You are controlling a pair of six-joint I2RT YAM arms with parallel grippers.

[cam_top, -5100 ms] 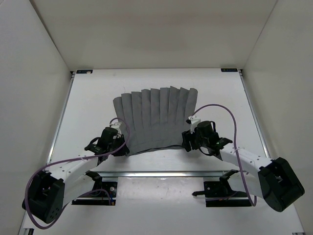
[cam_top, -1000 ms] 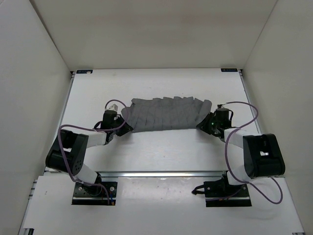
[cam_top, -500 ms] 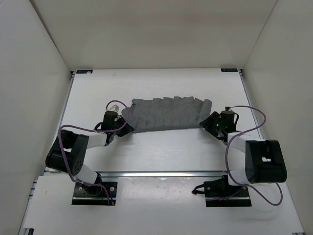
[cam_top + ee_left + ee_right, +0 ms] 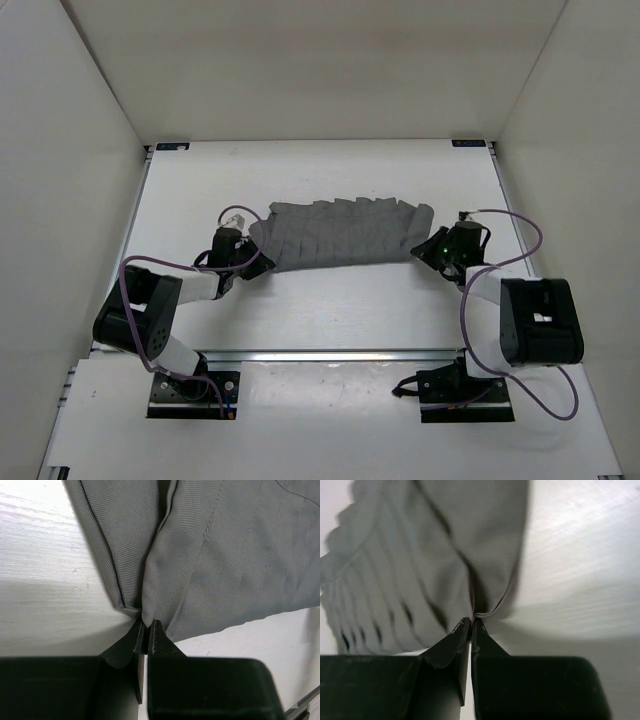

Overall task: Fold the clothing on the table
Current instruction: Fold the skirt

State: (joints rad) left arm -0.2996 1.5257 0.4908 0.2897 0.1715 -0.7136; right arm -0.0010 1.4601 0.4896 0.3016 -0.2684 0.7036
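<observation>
The grey pleated clothing (image 4: 340, 235) lies as a wide band across the middle of the white table (image 4: 330, 310). My left gripper (image 4: 258, 262) sits low at its near left corner. In the left wrist view the left gripper (image 4: 148, 622) is shut on a pinched fold of the clothing (image 4: 225, 555). My right gripper (image 4: 428, 246) is at the right corner. In the right wrist view the right gripper (image 4: 471, 620) has its jaws together, with the hem of the clothing (image 4: 420, 555) drawn into the tips.
White walls enclose the table on the left, back and right. A metal rail (image 4: 330, 353) runs along the near edge by the arm bases. Purple cables (image 4: 505, 235) loop above both arms. Bare table (image 4: 580, 555) shows right of the cloth.
The clothing was folded away from me into a narrower band. In the last second the right gripper moved slightly to the right at the corner and shut. The left gripper stayed put.
</observation>
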